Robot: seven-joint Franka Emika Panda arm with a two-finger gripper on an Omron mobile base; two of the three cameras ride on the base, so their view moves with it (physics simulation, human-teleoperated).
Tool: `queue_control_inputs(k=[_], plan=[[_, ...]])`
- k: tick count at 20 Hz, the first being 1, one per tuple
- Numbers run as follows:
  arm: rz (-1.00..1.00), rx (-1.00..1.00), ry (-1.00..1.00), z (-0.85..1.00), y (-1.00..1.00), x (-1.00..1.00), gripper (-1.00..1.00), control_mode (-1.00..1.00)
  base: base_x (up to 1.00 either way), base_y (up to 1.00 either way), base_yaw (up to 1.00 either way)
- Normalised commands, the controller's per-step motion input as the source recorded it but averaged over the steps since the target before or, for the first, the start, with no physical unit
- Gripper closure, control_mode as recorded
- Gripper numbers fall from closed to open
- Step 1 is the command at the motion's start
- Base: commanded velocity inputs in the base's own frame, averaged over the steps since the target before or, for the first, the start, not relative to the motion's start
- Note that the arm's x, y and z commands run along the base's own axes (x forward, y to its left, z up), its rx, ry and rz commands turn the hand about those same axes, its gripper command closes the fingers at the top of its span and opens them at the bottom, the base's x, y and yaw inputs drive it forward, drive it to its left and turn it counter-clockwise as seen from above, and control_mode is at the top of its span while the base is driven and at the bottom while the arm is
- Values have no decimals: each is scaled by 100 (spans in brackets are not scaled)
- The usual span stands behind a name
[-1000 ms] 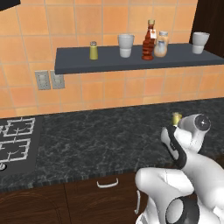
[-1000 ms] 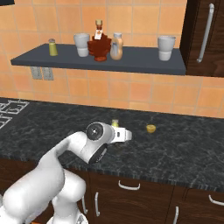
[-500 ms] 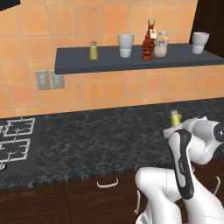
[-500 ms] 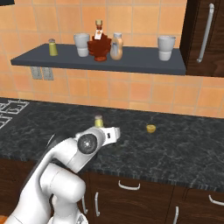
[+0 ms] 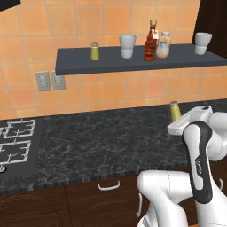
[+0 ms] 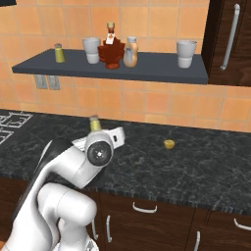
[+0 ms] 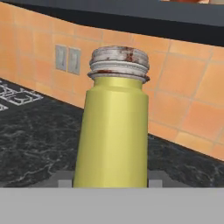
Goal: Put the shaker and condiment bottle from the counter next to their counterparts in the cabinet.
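My gripper (image 7: 111,180) is shut on the shaker (image 7: 113,127), a yellow-green cylinder with a stained grey metal cap. The shaker (image 5: 174,111) (image 6: 94,123) stands upright over the black counter (image 5: 102,137) near the tiled wall, its base hidden behind my hand. On the cabinet shelf (image 5: 133,62) stand its twin shaker (image 5: 95,51) (image 6: 59,53), the dark red condiment bottle (image 5: 150,42) (image 6: 111,49) and, right beside it, the pale orange bottle (image 5: 163,45) (image 6: 130,52).
Two white-grey cups (image 5: 127,46) (image 5: 202,43) stand on the shelf. A stove (image 5: 13,142) takes the counter's left end. A small yellow object (image 6: 169,144) lies on the counter to the right. Wall sockets (image 5: 49,80) sit below the shelf.
My arm has swung its elbow round, and the held shaker has shifted a little to the left and upward. The things on the shelf have not moved.
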Motion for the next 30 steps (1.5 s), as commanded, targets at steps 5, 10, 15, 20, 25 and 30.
queue_control_inputs(k=[5,10,15,20,25,30], plan=[[14,0,-6,35,46,-2,100,-100,0,0,0],[5,2,-13,28,26,-2,100,-100,0,0,0],[0,15,-18,23,1,-12,100,-100,0,0,0],[0,23,-9,9,-8,-18,100,-100,0,0,0],[-1,3,-9,23,32,0,100,-100,0,0,0],[-9,0,-12,34,61,5,100,-100,0,0,0]])
